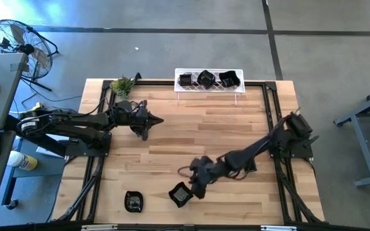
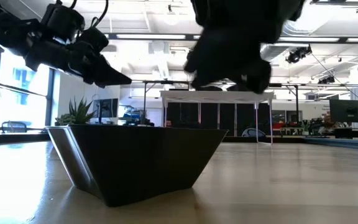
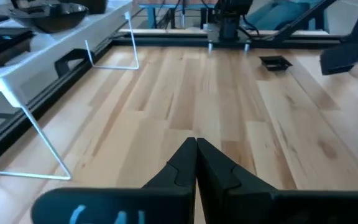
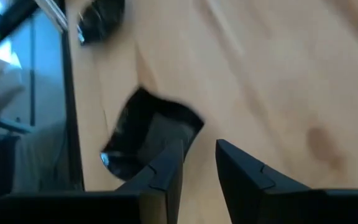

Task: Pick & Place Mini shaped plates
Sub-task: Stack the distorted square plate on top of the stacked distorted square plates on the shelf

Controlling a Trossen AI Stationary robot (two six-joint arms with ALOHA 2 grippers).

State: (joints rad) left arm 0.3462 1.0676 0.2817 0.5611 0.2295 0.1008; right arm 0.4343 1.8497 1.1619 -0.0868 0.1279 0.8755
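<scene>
1. Near the tabletop's (image 1: 191, 128) front edge, the right claw (image 1: 194, 187) hangs narrowly parted just beside a square plate (image 1: 180, 194), apart.
2. Another plate (image 1: 133, 201) lies left; three sit on the rack (image 1: 209, 88).
3. Left claw (image 1: 154, 120) closed, empty, raised.

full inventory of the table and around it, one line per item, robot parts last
mini shaped plates on rack: 3, black, on the white rack at the table's far edge
square plate: 1, black, near edge, just beside the right gripper
second loose plate: 1, black, near edge, left of the square one
wire rack: 1, white, far edge centre
plant: 1, green, far left corner
table: 1, light wood, black frame rails
fan: 1, black, on the floor off the far left
left gripper: black, jaws shut, hovering left of centre, holding nothing
right gripper: black, jaws open, at the square plate's edge
</scene>
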